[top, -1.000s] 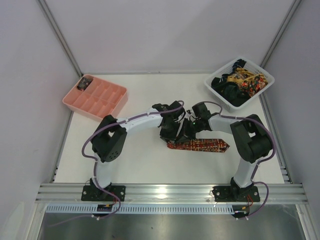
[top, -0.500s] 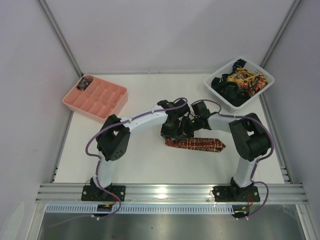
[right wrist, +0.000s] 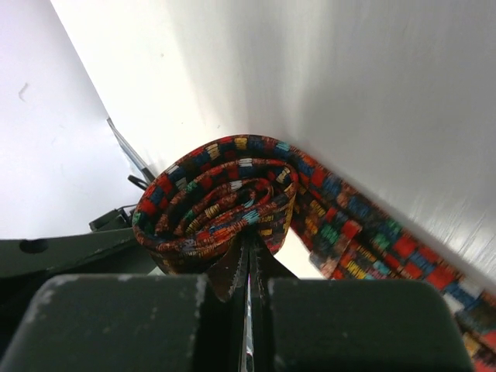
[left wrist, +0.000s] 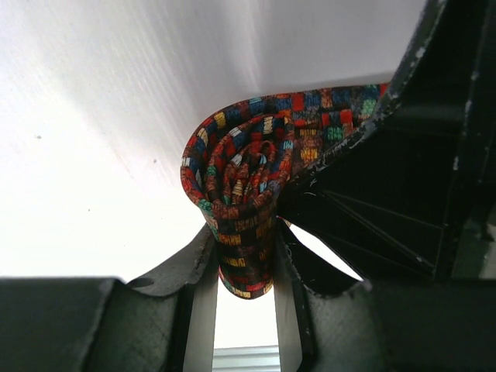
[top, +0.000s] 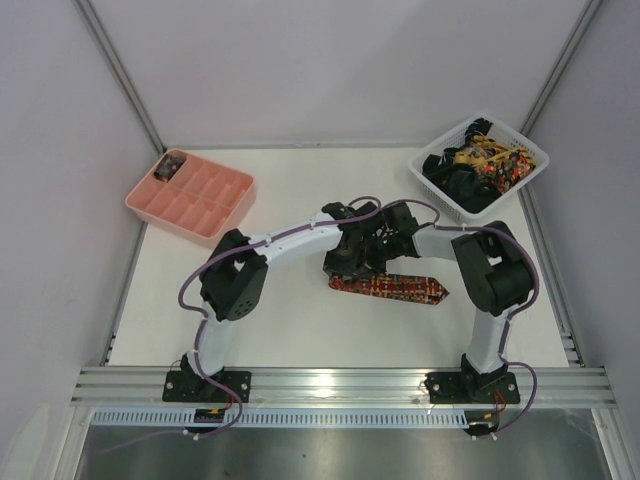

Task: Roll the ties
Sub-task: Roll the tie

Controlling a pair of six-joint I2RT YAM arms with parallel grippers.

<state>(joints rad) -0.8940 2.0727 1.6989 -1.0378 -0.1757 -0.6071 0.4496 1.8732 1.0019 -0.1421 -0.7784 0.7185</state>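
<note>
Ties (top: 482,162) heaped in basket (top: 435,192), tray (top: 205,195) holding unclear item (top: 170,166)

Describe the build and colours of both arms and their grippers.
The left arm and right arm match: white tubular links between bulky black joint housings. A purple cable loops along each. The left gripper and right gripper are matte black with scuffed edges.

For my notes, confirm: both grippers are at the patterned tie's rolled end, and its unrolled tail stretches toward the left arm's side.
No: the top view shows the patterned tie's unrolled tail stretching toward the right arm's side. The rest stands.
</note>
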